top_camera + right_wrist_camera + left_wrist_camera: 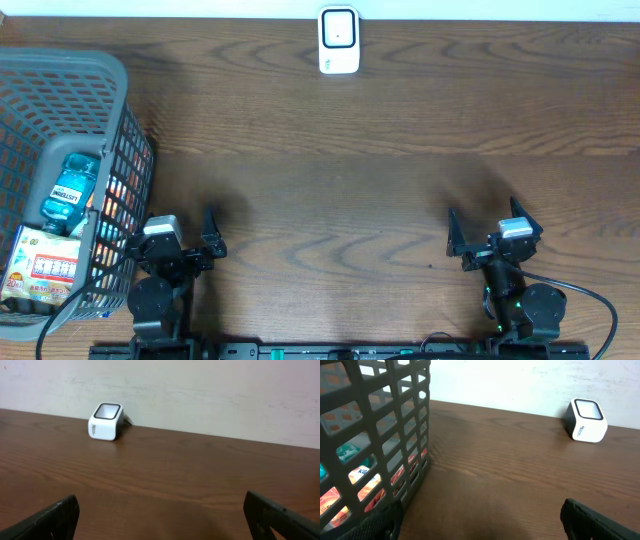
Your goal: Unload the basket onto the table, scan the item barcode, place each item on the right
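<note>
Grey basket point(70, 62) holds the mouthwash point(70, 188), white scanner point(339, 40) across the desk point(330, 200); left hand point(182, 235) and right hand point(487, 230) both wide open, empty.

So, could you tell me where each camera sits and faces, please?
Overhead: above the table, looking straight down; basket, scanner, left arm, right arm show.
Left wrist: low, facing the far wall; basket, scanner; open jaws at bottom corners.
Right wrist: low, facing that wall; scanner; open jaws at bottom corners.
Shared: all see the scanner.

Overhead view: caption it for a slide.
Left gripper and right gripper open, empty; filled basket at left, scanner at far edge.
</note>
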